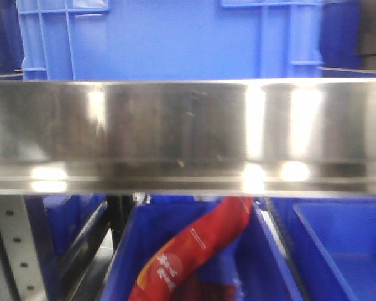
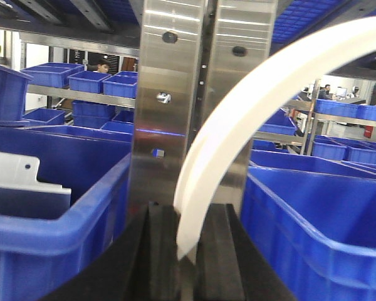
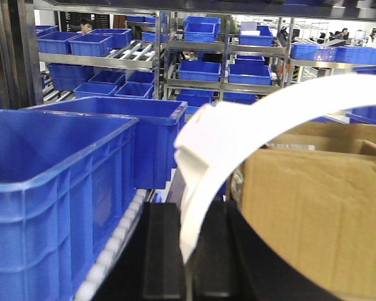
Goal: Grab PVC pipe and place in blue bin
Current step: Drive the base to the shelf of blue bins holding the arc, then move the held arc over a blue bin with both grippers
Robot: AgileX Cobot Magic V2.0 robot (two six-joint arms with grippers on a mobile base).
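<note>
Both grippers look empty: the left gripper [image 2: 188, 216] at bottom centre has a curved white strip that looks like part of the robot, the right gripper [image 3: 188, 216] apparently likewise, a blue bin [image 2: 313, 216] waiting lower right.

Front view: a bright blue crate [image 1: 169, 37] over a silver steel shelf rail [image 1: 175, 132] with white glare patches; below it, a red packet [image 1: 188, 251] printed with white lettering lies in a blue bin [image 1: 122, 263].

Left wrist view: the curved strip [image 2: 250, 125] is plain white, the left gripper [image 2: 187, 251] has black jaws, the upright [image 2: 169, 113] is brushed silver, and the bins [image 2: 313, 226] are blue.

Right wrist view: a white curved strip [image 3: 238, 138], the right gripper [image 3: 187, 257] black, a brown cardboard box [image 3: 313, 213], and the tub [image 3: 50, 188] a solid blue.
</note>
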